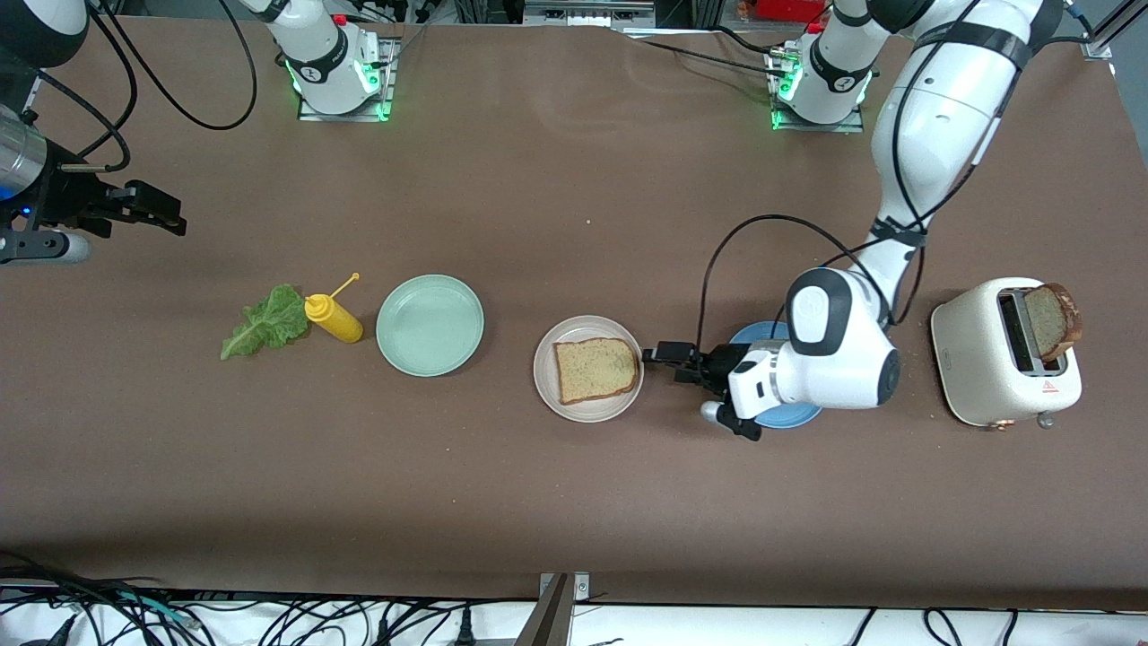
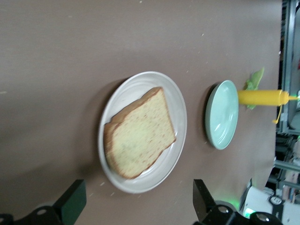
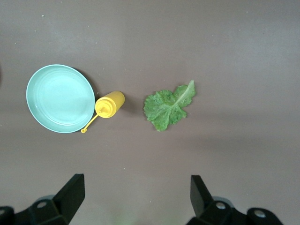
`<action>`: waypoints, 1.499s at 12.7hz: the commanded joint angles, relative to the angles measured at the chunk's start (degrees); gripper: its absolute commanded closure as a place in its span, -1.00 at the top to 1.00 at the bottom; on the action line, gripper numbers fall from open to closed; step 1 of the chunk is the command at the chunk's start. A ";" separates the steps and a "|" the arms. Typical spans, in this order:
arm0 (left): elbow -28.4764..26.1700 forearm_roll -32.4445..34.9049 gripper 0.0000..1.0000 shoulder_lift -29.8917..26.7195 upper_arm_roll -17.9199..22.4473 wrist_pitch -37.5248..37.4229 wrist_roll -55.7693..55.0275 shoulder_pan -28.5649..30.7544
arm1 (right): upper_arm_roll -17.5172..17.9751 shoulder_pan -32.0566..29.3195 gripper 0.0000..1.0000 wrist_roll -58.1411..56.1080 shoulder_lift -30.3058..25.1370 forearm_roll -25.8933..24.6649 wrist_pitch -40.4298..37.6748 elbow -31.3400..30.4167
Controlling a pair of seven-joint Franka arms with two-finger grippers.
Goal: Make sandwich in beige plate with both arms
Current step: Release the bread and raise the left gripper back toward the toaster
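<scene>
Brown table (image 1: 574,179): you see one bread slice (image 1: 596,369) lying on the beige plate (image 1: 549,388), left tool (image 1: 671,359) released just beside its rim over the blue plate (image 1: 798,414), right tool (image 1: 152,208) open, waiting above the lettuce leaf (image 1: 266,331), likely next.

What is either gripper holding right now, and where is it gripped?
Nothing is held. The left gripper is open beside the beige plate, clear of the bread slice. The right gripper is open and empty above the lettuce leaf.
</scene>
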 commanded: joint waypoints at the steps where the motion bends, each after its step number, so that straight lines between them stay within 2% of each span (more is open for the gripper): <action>1: -0.55 6.18 1.00 -3.85 0.16 -5.10 -0.03 3.29 | -0.10 -0.08 1.00 0.01 0.43 0.68 -0.82 1.18; 2: -0.46 7.33 1.00 -5.16 0.33 -7.03 -0.03 4.18 | -0.10 -0.08 1.00 0.01 0.43 0.76 -0.82 1.18; 5: -0.46 17.58 1.00 -10.52 0.86 -12.13 -0.12 5.32 | -0.18 -0.17 1.00 -0.34 0.43 0.94 -0.82 1.18; 7: -0.46 21.47 1.00 -13.07 0.86 -14.59 -0.21 6.55 | -0.18 -0.17 1.00 -1.83 0.43 1.12 -0.82 1.10; 9: -0.46 26.03 1.00 -16.49 1.39 -18.10 -1.60 6.65 | -1.06 -0.52 1.00 -7.68 0.52 2.25 -0.56 1.10; 12: -0.38 35.96 1.00 -22.65 0.86 -22.24 -8.10 6.38 | -1.85 -6.38 1.00 -21.48 2.44 12.25 -0.55 1.10; 14: -0.38 41.68 1.00 -27.39 0.95 -26.36 -9.52 6.47 | -1.85 -9.47 1.00 -30.10 3.77 13.77 -0.12 1.18; 15: -0.46 42.22 1.00 -30.02 1.39 -28.21 -9.61 6.64 | -1.94 -10.01 1.00 -35.53 4.99 13.95 0.06 1.18; 17: -0.46 42.23 1.00 -33.28 2.09 -31.82 -9.61 8.22 | -2.20 -12.63 1.00 -43.29 6.49 19.54 0.93 1.10; 19: -0.38 41.62 1.00 -33.83 2.01 -33.58 -9.44 9.80 | -2.20 -14.05 1.00 -52.76 9.56 23.50 1.81 1.18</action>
